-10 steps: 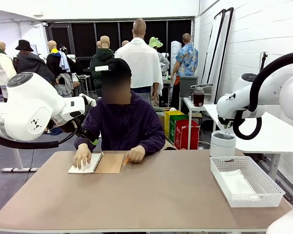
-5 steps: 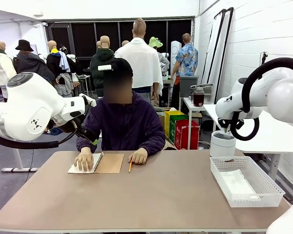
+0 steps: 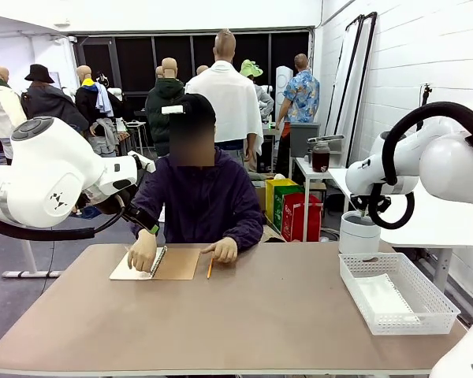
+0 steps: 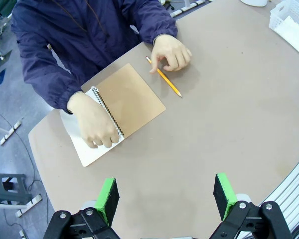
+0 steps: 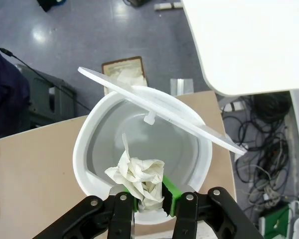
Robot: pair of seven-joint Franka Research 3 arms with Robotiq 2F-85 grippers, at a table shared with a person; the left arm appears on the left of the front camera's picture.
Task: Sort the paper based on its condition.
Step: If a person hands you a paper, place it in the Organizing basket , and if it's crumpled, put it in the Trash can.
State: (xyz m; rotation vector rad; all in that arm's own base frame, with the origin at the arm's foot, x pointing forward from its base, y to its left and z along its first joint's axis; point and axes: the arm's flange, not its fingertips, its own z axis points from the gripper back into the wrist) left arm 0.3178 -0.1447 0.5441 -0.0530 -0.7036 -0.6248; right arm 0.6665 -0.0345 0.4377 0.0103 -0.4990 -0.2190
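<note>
Right wrist view | right end effector (image 5: 150, 198) clamped on crumpled paper (image 5: 138, 178) above white bin (image 5: 84, 149) | release advised only once centred over opening | left end effector (image 4: 167, 196) apart over bench (image 4: 229, 114)

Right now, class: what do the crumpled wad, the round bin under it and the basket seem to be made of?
Wad: thin white paper, matte, sharply creased and balled, pinched in the right tool.
Bin: smooth white plastic, probably, going by its slight sheen, moulded rim and thin tilted swing lid.
Basket: white lattice plastic, apparently rigid, a flat sheet lying inside.
</note>
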